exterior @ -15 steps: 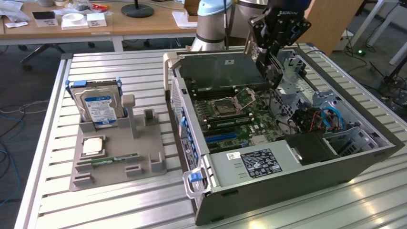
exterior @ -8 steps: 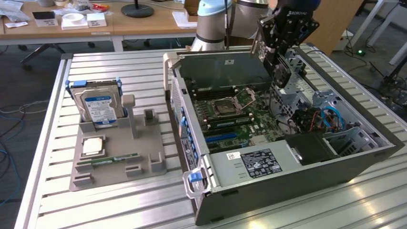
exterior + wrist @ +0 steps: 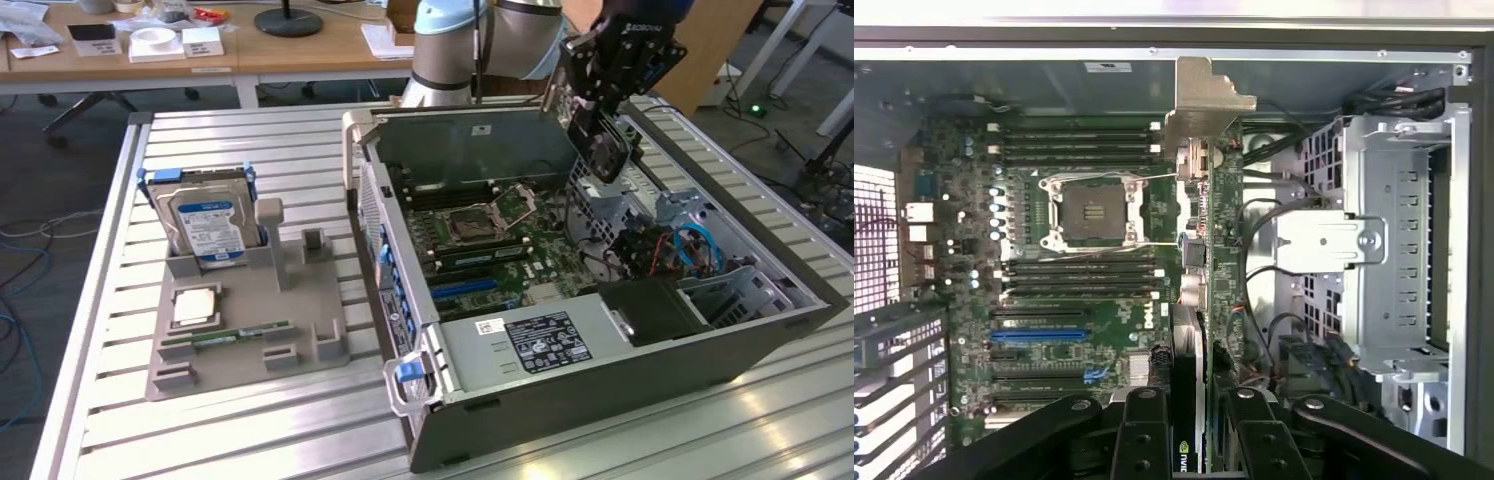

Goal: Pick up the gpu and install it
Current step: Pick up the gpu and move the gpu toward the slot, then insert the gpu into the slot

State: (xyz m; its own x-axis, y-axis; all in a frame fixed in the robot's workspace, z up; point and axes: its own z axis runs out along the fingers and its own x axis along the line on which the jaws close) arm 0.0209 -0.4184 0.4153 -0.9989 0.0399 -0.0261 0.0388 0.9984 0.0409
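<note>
Fingers (image 3: 1144,435) clamped on gpu (image 3: 1206,230), card edge-on between them, bracket outermost, above motherboard (image 3: 1094,300).

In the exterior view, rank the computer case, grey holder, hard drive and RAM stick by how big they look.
Largest to smallest:
1. computer case
2. grey holder
3. hard drive
4. RAM stick
The gaps are clear, so no ties.

The pale arm (image 3: 461,40) stood bent over at its top, wrist turned so the dark end effector (image 3: 594,112) pointed straight down. Its black fingers (image 3: 1142,435) were drawn partway together, clamped on both faces of the gpu (image 3: 1216,250), which hung edge-on directly beneath them.
</note>
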